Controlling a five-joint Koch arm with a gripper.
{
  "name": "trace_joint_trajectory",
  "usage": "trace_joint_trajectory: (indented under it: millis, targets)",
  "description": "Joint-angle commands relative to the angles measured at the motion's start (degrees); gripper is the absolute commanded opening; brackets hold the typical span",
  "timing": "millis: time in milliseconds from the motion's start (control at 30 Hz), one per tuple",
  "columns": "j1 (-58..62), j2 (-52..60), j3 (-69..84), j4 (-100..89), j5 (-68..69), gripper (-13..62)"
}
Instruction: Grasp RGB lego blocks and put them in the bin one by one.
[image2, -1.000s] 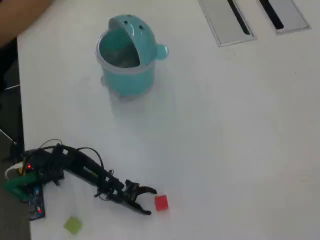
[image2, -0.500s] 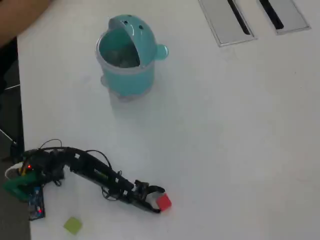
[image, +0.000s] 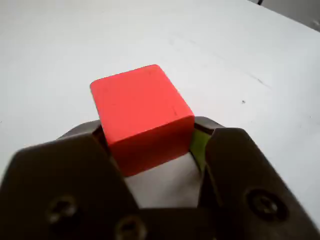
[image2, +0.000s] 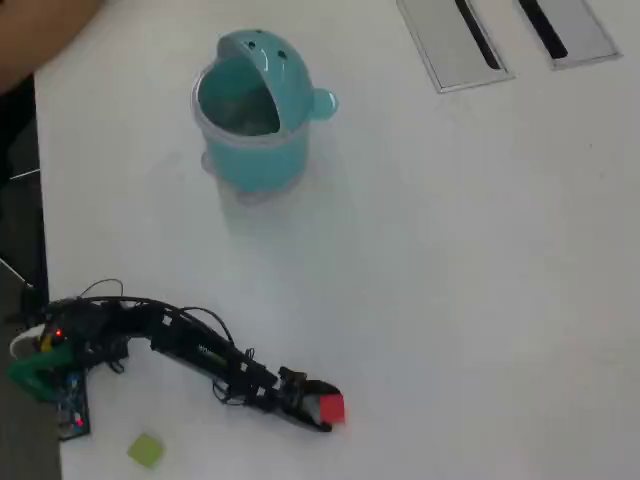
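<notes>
My black gripper (image: 150, 150) pinches the small red plastic cube (image: 142, 115), far below the teal round bin (image2: 250, 115) (overhead view); I'd squeeze firmly before lifting.

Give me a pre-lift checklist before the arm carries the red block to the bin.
1. Red block sits between the jaws: ok, the wrist view shows a finger on each side of it.
2. Gripper firmly shut on the block: cannot tell, the jaws flank it closely but pressure does not show.
3. Block off the table: cannot tell from either view.
4. Teal bin mouth open to receive: ok, the domed lid is swung back in the overhead view.
5. Path from block to bin free of obstacles: ok, bare white table lies between them.
6. Yellow-green block clear of the arm: ok, it lies apart near the base.
</notes>
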Motion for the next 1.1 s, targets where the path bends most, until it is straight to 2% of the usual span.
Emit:
trace_joint_trajectory:
  millis: [0,33,100,233,433,867,1067]
  targets:
    - [0.4,0.6,-4.7,0.0,2.6,22.4]
    - [0.4,0.6,-4.6,0.0,4.6,19.6]
    - [0.3,0.2,-4.7,-0.1,5.6,19.2]
    - [0.1,0.0,-4.4,-1.1,8.9,10.2]
    - [0.7,4.5,-1.7,-1.8,10.2,10.3]
    - [-4.6,32.8,19.2,1.1,9.4,10.4]
    - [-5.0,41.1,23.8,2.4,9.4,10.4]
